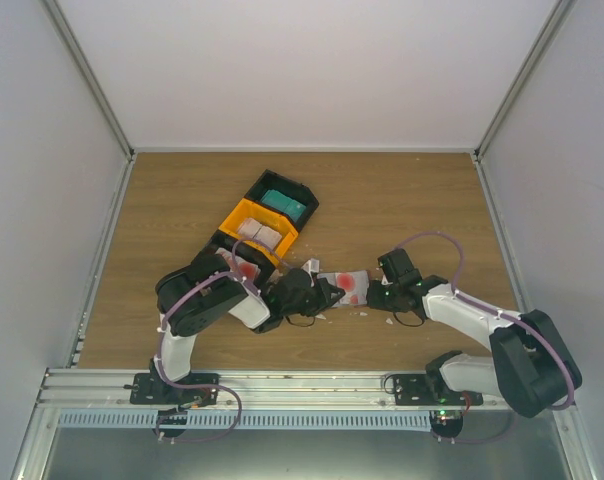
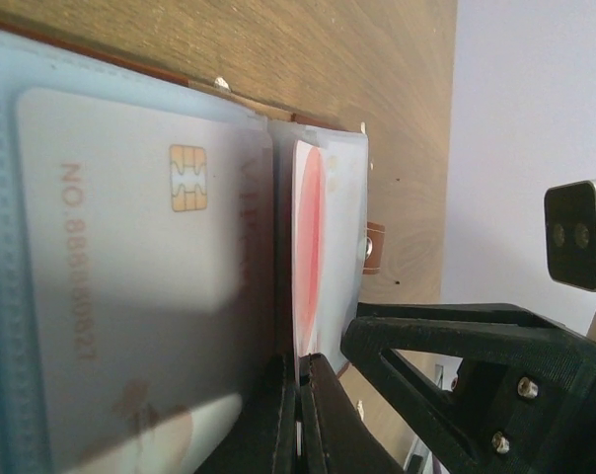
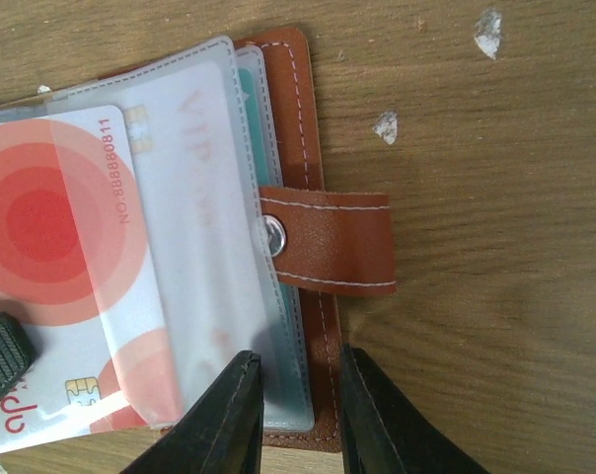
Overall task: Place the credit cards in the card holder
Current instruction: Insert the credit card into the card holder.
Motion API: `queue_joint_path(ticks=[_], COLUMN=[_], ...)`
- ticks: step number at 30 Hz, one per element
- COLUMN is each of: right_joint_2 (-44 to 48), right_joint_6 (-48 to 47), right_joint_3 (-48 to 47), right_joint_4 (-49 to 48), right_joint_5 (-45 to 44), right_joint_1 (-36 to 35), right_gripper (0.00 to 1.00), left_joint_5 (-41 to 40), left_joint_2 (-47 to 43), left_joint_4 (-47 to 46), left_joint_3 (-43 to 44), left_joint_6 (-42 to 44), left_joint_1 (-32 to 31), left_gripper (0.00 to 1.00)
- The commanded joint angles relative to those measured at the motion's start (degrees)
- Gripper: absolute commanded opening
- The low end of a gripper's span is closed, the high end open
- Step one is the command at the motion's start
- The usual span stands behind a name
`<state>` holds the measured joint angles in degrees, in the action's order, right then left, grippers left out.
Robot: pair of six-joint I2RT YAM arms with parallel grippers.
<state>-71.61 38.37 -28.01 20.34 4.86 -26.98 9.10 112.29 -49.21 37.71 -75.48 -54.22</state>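
The reddish-brown card holder (image 1: 354, 284) lies open on the table between the two arms, its clear sleeves spread and its tab (image 3: 328, 242) pointing right. My left gripper (image 2: 300, 395) is shut on a white credit card with red circles (image 2: 303, 227), whose far end lies inside a clear sleeve. One sleeve holds a whitish card (image 2: 130, 276). My right gripper (image 3: 298, 395) stands open over the card holder's (image 3: 288, 79) near right corner. One finger is over a sleeve and the other sits just off the leather edge.
Behind the left arm stand a black bin (image 1: 285, 203) with teal cards and an orange bin (image 1: 260, 232) with whitish cards. Another red-marked card (image 1: 244, 270) lies by the left arm. Tiny white scraps (image 3: 385, 125) dot the wood.
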Motion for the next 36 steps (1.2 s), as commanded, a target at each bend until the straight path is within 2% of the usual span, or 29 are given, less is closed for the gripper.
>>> queue_joint_path(ticks=[1, 4, 12, 20, 28, 36], right_joint_2=[-0.7, -0.5, 2.7, 2.1, 3.0, 5.5], right_joint_6=[0.7, 0.8, 1.1, 1.1, 2.2, 3.3], right_joint_3=[2.1, 2.6, 3.0, 3.0, 3.4, 2.7], right_joint_4=[0.6, 0.1, -1.1, -1.6, -2.2, -0.7], right_joint_5=[3.8, 4.7, 6.6, 7.0, 6.3, 3.1], right_joint_1=[-0.3, -0.4, -0.4, -0.4, -0.4, -0.4], right_gripper=[0.24, 0.27, 0.42, 0.42, 0.43, 0.43], left_joint_5=[-0.5, -0.4, -0.1, 2.0, 4.0, 4.1], left_joint_2=[2.0, 2.7, 4.4, 6.0, 6.8, 4.1], left_joint_4=[-0.8, -1.9, -2.5, -2.1, 2.3, 5.1], left_joint_3=[-0.2, 0.2, 1.5, 3.7, 6.5, 6.1], left_joint_6=[-0.2, 0.0, 0.1, 0.3, 0.6, 3.0], left_joint_1=[-1.0, -1.0, -1.1, -1.3, -1.9, -1.8], left_gripper=[0.0, 0.0, 0.0, 0.0, 0.01, 0.07])
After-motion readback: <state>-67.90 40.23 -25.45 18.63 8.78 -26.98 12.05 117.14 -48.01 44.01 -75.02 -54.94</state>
